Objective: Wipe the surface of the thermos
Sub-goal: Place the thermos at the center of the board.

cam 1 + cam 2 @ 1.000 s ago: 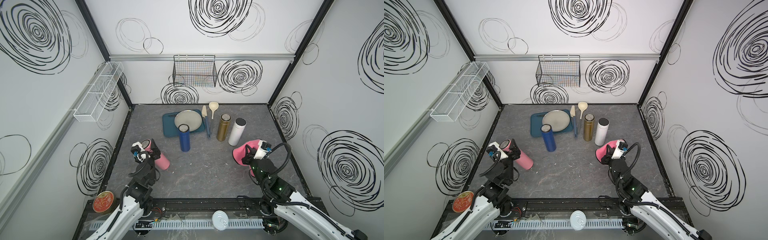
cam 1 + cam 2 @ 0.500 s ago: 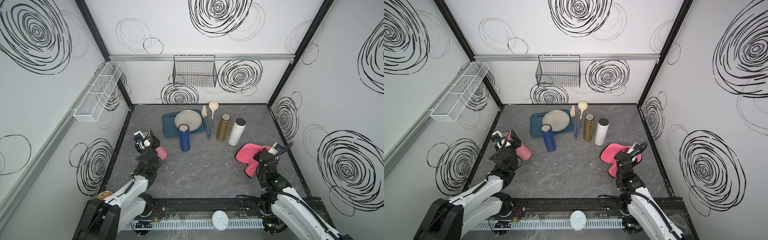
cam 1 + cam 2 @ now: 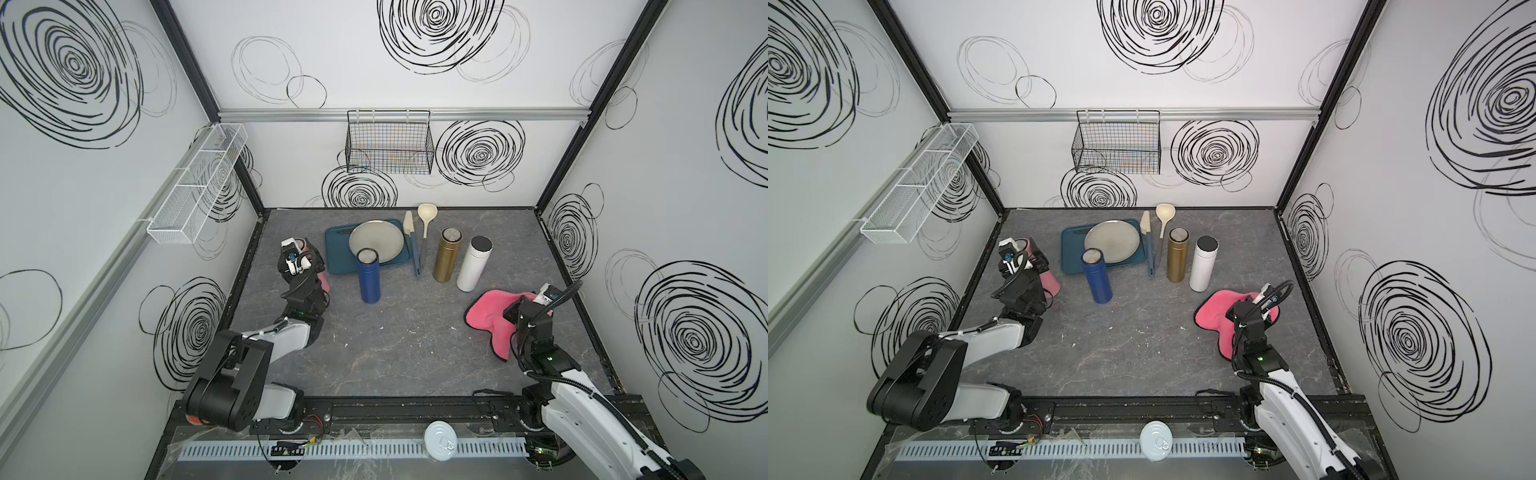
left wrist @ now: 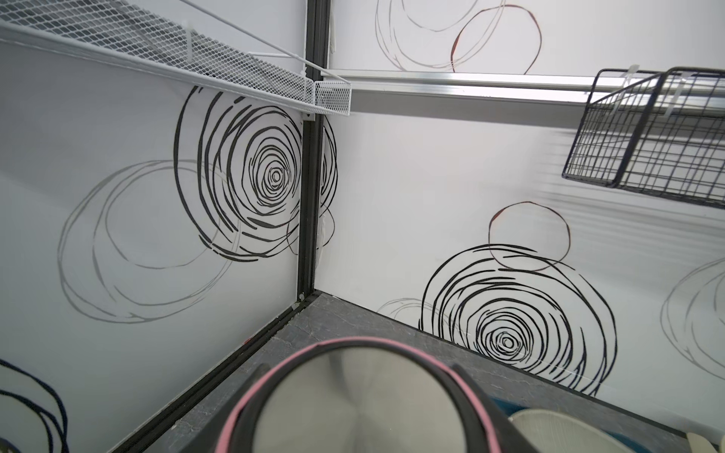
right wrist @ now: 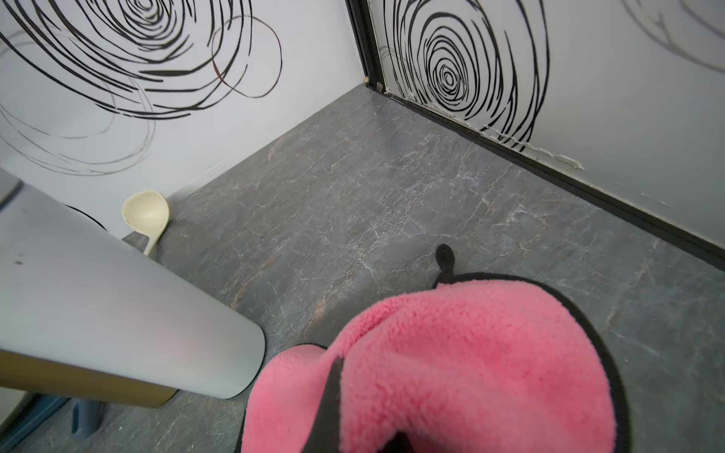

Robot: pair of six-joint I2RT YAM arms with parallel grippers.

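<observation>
- You have the pink thermos (image 3: 322,283) at the left side of the table (image 3: 395,345), close to the left wall and just beside the blue tray (image 3: 337,262). Whether its base touches the table, you cannot tell.
- Your left gripper (image 3: 308,262) is clamped around its upper body. In the left wrist view its top sits between the two black fingers (image 4: 257,370).
- Your right gripper (image 3: 512,311) is closed on the pink cloth (image 3: 486,313). The cloth sags onto the table at the right side, well apart from the pink thermos.
- The cloth lies near the white thermos (image 3: 473,266), and the gold thermos (image 3: 446,257) stands just beside that one.
- The blue thermos (image 3: 369,278) stands at the tray's front edge, between the pink thermos and the gold one.
- A plate (image 3: 376,241) rests on the tray. A spatula (image 3: 411,245) and a ladle (image 3: 426,216) lie between the tray and the gold thermos.
</observation>
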